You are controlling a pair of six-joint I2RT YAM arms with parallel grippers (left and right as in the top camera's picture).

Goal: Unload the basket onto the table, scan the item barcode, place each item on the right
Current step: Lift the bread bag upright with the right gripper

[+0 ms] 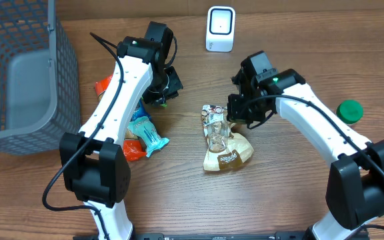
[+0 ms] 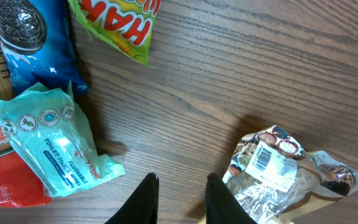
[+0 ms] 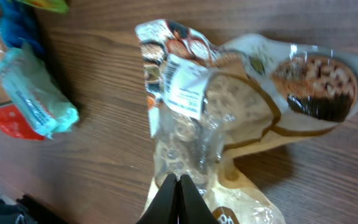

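Note:
The item is a beige and clear snack bag lying mid-table, with a white barcode label near its top end, which also shows in the left wrist view. My right gripper is shut, its tips empty above the bag. In the overhead view it sits at the bag's upper right. My left gripper hovers over bare wood just left of the bag, jaws narrowly open with nothing between them. A white scanner stands at the table's back.
A grey wire basket fills the far left. Under the left arm lie a teal wipes pack, a blue cookie pack, a green and yellow candy bag and a red pack. A green lid lies at the right.

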